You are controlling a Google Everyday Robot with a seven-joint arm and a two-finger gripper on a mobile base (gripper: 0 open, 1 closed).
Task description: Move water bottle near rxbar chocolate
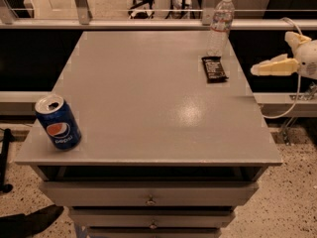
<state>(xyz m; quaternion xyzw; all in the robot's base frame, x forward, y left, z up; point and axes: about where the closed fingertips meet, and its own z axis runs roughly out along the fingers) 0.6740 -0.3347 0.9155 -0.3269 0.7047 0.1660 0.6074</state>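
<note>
On worktop (143, 98): water bottle (220, 26) stands just behind rxbar chocolate (214, 69); Pepsi can (58, 122) far front-left of it; tool (257, 69) right of it, beyond the worktop edge.

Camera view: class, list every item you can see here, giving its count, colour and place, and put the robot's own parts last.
water bottle: one, clear with a white cap, upright at the table's far right, just behind the bar
rxbar chocolate: one, black, flat near the table's right edge
Pepsi can: one, blue, upright at the near left corner
table: one, grey, centre, with drawers below
gripper: one, pale yellow, beyond the table's right edge, apart from the bar
arm: one, white, at the picture's right edge
</note>
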